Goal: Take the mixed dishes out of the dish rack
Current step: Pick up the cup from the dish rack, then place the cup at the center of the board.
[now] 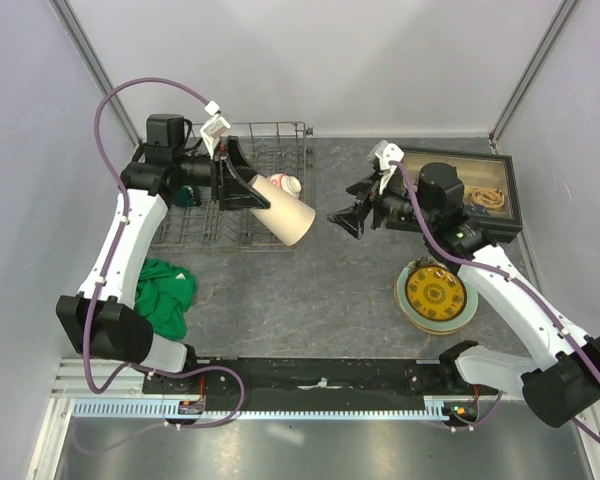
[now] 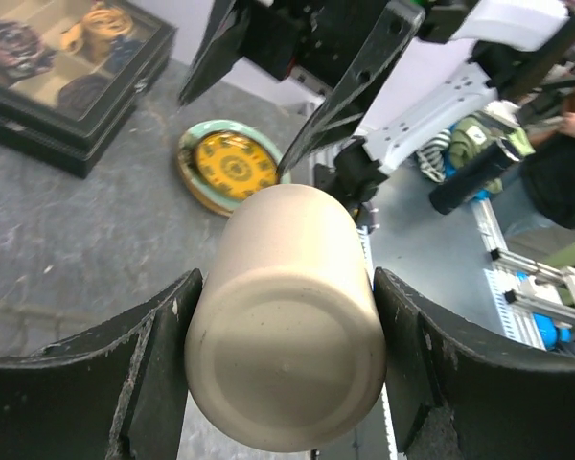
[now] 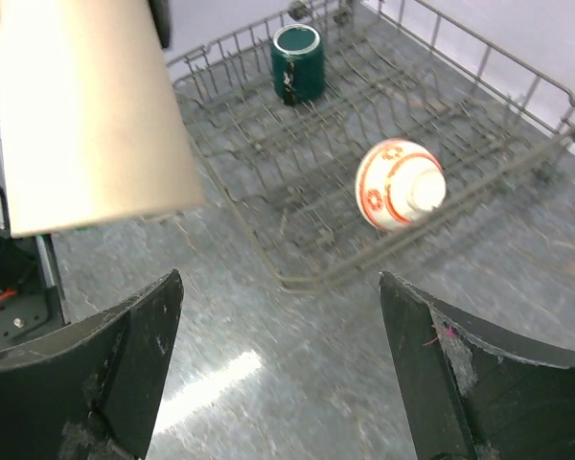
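My left gripper [image 1: 252, 195] is shut on the beige cup [image 1: 285, 218] and holds it on its side in the air, just past the right front corner of the grey wire dish rack [image 1: 280, 135]. In the left wrist view both fingers press the cup [image 2: 287, 326] near its base. The small red-and-white bowl [image 1: 285, 184] and the dark green mug [image 1: 185, 197] sit in the rack. My right gripper [image 1: 346, 222] is open and empty, facing the cup's mouth a short gap away. The yellow-gold dish [image 1: 435, 292] lies on the pale green plate [image 1: 467, 312] at the front right. I cannot make out the bird-pattern plate.
A dark-framed box of trinkets [image 1: 477, 192] stands at the back right, behind the right arm. A green cloth [image 1: 163, 290] lies at the front left beside the left arm. The right wrist view shows the mug [image 3: 297, 62], the bowl [image 3: 400, 184] and the cup [image 3: 86, 115].
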Robot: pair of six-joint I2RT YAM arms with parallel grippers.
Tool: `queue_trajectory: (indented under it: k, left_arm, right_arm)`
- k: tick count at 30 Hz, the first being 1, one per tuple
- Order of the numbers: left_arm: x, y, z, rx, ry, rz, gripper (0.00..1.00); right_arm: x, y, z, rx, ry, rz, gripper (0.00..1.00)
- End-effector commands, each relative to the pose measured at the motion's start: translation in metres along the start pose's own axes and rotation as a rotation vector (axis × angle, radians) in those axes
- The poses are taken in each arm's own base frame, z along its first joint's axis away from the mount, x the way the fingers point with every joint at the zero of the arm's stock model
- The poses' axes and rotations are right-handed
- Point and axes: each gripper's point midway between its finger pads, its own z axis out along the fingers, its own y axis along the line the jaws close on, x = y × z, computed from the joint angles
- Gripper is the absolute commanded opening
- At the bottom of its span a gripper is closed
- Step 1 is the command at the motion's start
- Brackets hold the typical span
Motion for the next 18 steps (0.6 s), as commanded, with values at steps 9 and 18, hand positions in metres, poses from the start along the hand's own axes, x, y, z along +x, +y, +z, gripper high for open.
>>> queue_trajectory:
  k: [9,18]
  left_arm:
    - [-0.029,-0.015,0.016,0.097,-0.080,-0.042,0.01]
    - [-0.026,-0.017,0.022,0.108,-0.080,-0.049,0.02]
  right_arm:
    - [-0.025,0.023,0.018,-0.048,-0.091,-0.042,0.89]
    - [-0.020,0.030,0.036,-0.074,-0.079,-0.029,0.89]
